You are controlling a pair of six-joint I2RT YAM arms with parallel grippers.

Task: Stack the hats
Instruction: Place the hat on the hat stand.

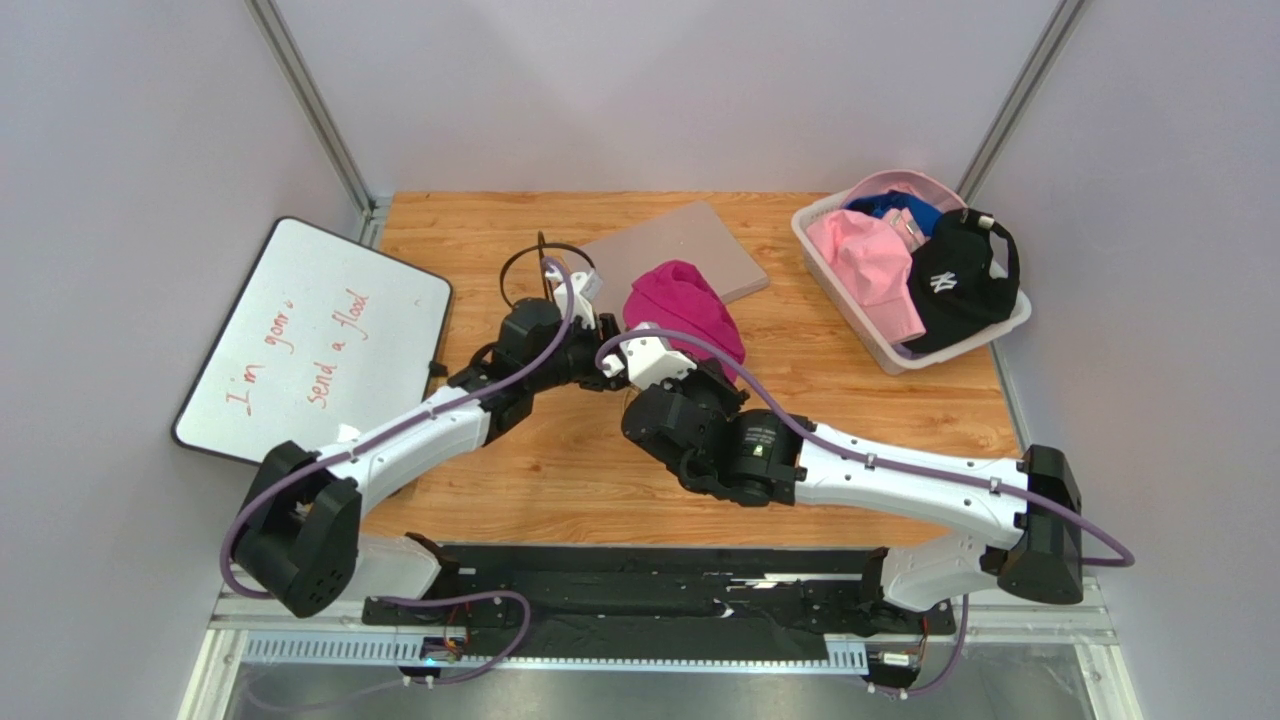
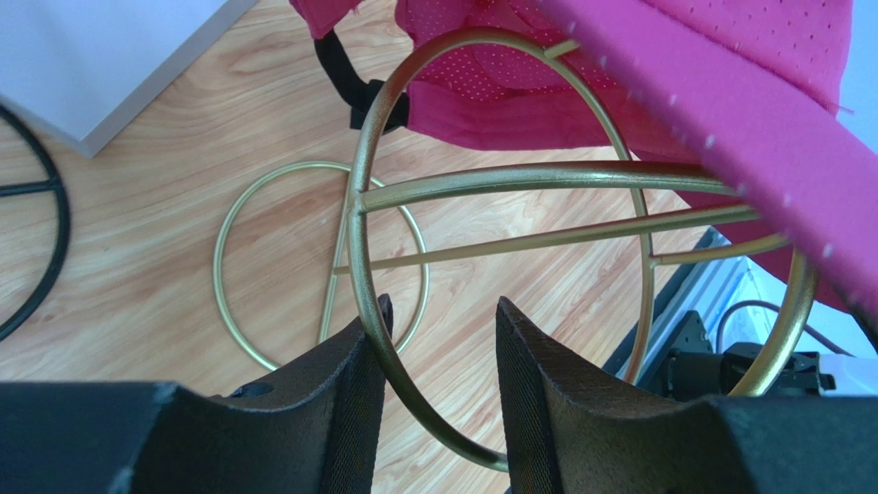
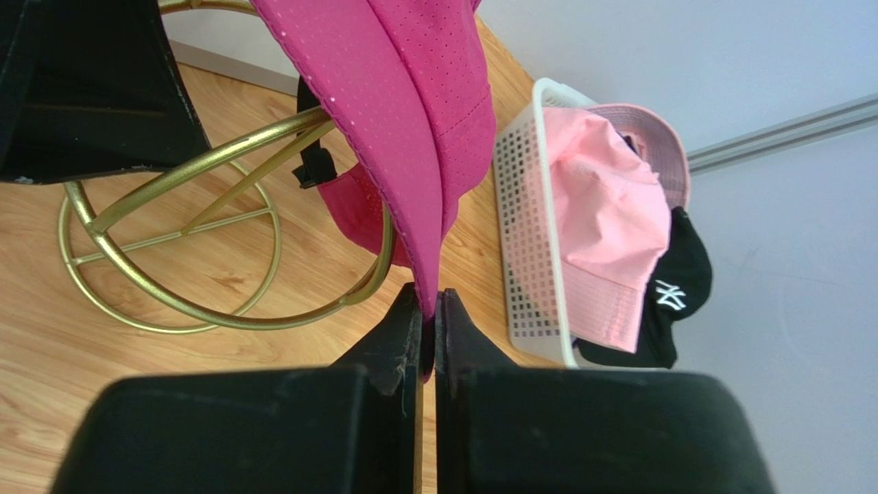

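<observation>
A magenta cap (image 1: 684, 308) hangs over a gold wire frame (image 2: 495, 180) at the middle of the table. My right gripper (image 3: 429, 309) is shut on the edge of the magenta cap's (image 3: 412, 113) brim, just in front of the gold frame (image 3: 206, 165). My left gripper (image 2: 441, 319) has closed around the gold frame's upper ring, which crosses between its jaws and touches both pads. More hats lie in the white mesh basket (image 1: 842, 293) at the back right: a pink one (image 1: 872, 270), a black cap (image 1: 954, 278) and a blue one (image 1: 909, 207).
A black wire frame (image 1: 526, 263) stands just behind the left gripper. A grey board (image 1: 676, 248) lies behind the magenta cap. A whiteboard (image 1: 316, 338) with red writing rests at the table's left edge. Grey walls close in three sides.
</observation>
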